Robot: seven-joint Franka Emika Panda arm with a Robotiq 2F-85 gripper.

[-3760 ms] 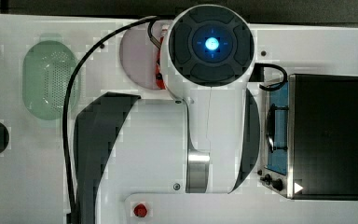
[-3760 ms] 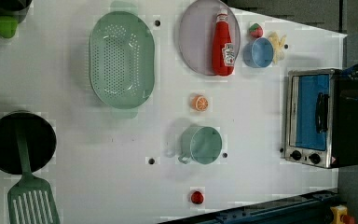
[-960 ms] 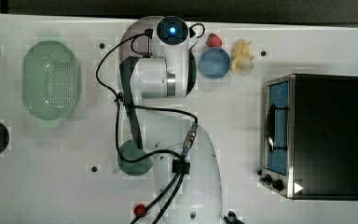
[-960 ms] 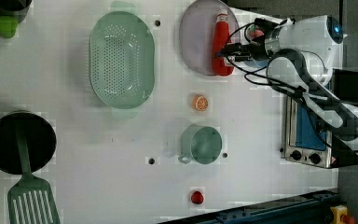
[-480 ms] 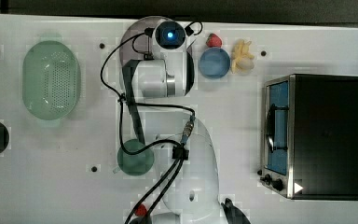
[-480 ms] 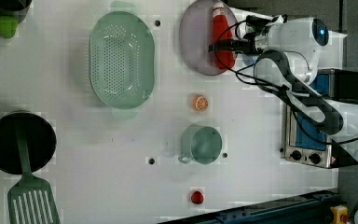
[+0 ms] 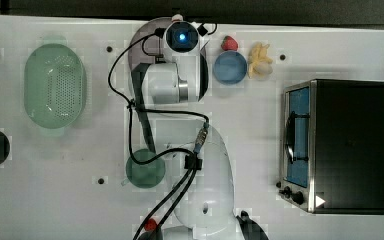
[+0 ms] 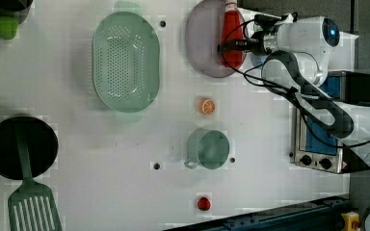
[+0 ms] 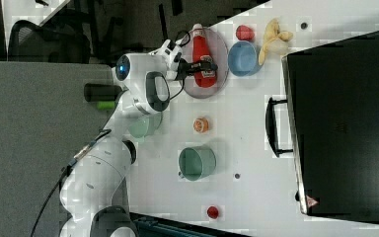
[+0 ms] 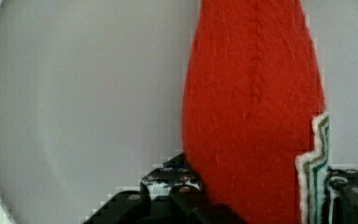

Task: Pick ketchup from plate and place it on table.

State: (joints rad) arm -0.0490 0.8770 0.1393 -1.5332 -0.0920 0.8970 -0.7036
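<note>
At the left view's upper right, one gripper (image 8: 229,46) clenches around one ketchup bottle (image 8: 232,29) lying on one mauve plate (image 8: 201,43).

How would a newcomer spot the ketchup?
Find the toaster oven; in the left view, the pale mauve plate lies above and left of it. The ketchup lies on that plate: slim, red, white-capped, unlike the round strawberry.

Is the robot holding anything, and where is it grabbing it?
The gripper straddles the ketchup at its wide body, on the plate; a firm grip cannot be told.
</note>
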